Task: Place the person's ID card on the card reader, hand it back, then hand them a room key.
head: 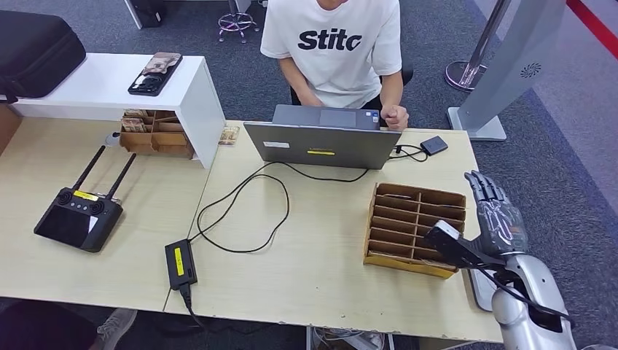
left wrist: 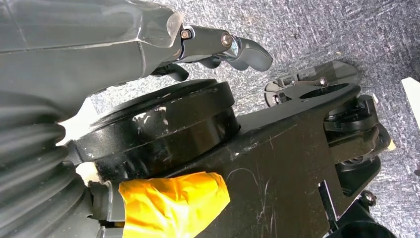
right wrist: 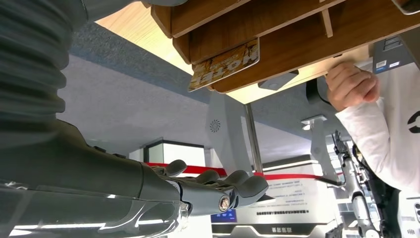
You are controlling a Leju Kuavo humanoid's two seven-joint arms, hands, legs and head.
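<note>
The left hand [left wrist: 218,47] hung over grey carpet, fingers open on nothing. On the desk [head: 313,255], a hotel key card [right wrist: 225,64] sat in the wooden slotted rack [head: 414,228], just left of the right hand [head: 498,211], which was empty with its fingers extended.

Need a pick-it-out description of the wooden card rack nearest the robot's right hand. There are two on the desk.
Start at the open grey laptop in front of the person in the white T-shirt. Down and right of it, near the table's right edge, lies a slotted wooden rack, just left of the raised right robot hand. The other wooden rack sits tucked under the white shelf on the far left.
</note>
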